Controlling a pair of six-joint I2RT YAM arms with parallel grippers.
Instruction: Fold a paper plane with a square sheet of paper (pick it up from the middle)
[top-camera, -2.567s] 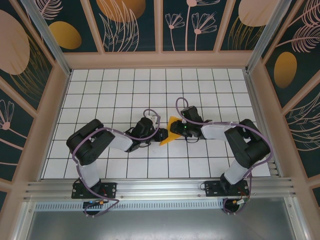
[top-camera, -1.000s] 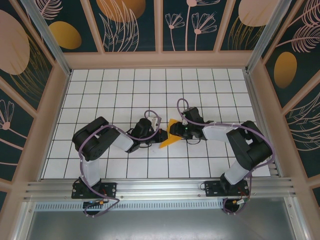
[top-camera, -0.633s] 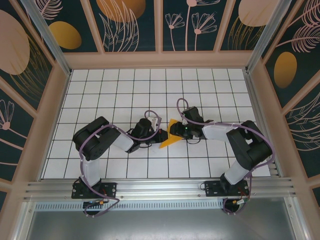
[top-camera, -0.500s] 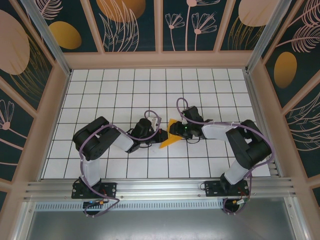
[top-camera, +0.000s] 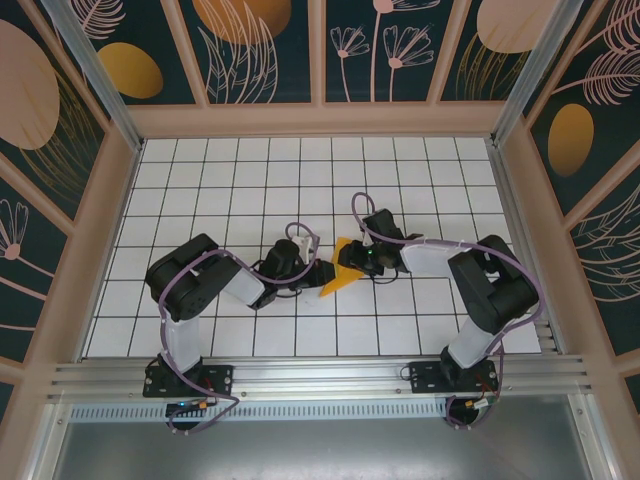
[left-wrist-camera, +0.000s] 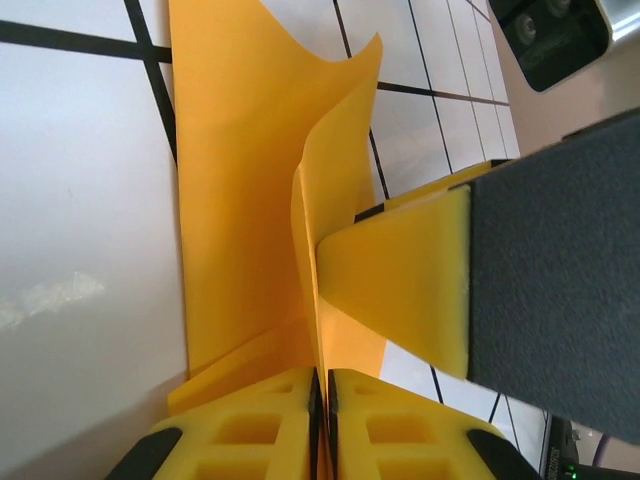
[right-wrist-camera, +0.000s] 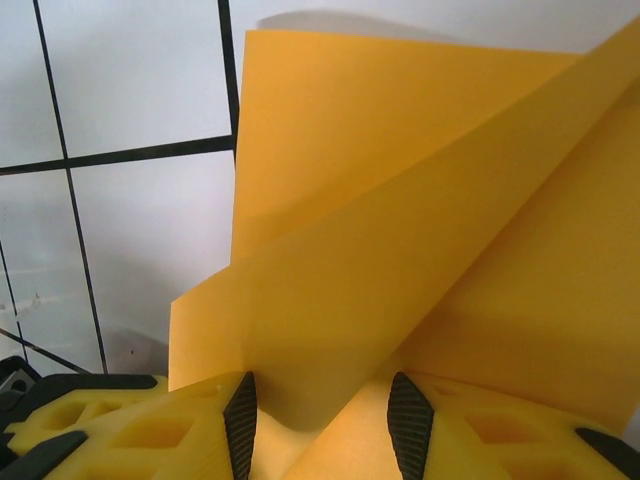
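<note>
The square sheet of paper (top-camera: 338, 274), orange-yellow and partly folded into a pointed shape, is lying near the middle of the white gridded desk (top-camera: 200, 180), between two black robot arms. The left pincer (top-camera: 317, 268) is reaching in from the left and clamping the paper; in the left wrist view its yellow fingers (left-wrist-camera: 260, 440) are pressing together with the sheet squeezed between them. The right pincer (top-camera: 346, 258) is meeting the paper from the right. In the right wrist view its fingers (right-wrist-camera: 150, 430) are standing slightly apart with a raised fold between them, and I cannot tell whether they are gripping it. One flap is curling up off the desk.
</note>
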